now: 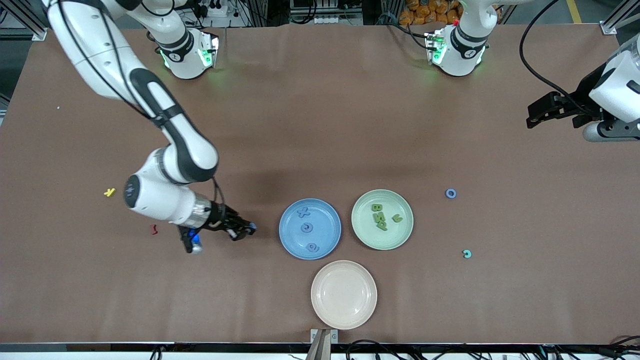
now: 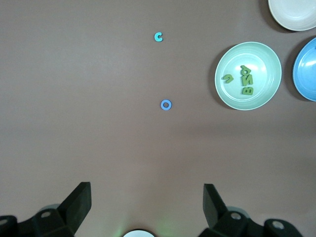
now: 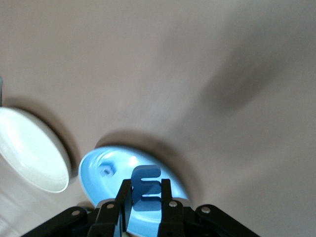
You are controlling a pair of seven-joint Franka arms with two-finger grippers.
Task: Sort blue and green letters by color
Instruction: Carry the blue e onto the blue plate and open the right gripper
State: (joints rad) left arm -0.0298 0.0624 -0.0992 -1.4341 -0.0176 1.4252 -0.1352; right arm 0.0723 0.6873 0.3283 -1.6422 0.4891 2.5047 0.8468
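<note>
On blue plate (image 1: 289, 235): three blue letters (image 1: 306, 228) | green plate (image 1: 406, 222): green letters (image 1: 378, 216) | right pincer (image 1: 248, 230) clamps blue letter; left pincer (image 1: 537, 116) spread

We can read an X among the three blue letters (image 1: 306, 227) lying in the blue plate (image 1: 287, 239). The green letters (image 1: 380, 217) in the green plate (image 1: 361, 231) lie close together, their shapes visible. In the right wrist view, the blue plate is partly covered by the right gripper (image 3: 146, 193) and the blue letter E (image 3: 146, 189) it clamps.
</note>
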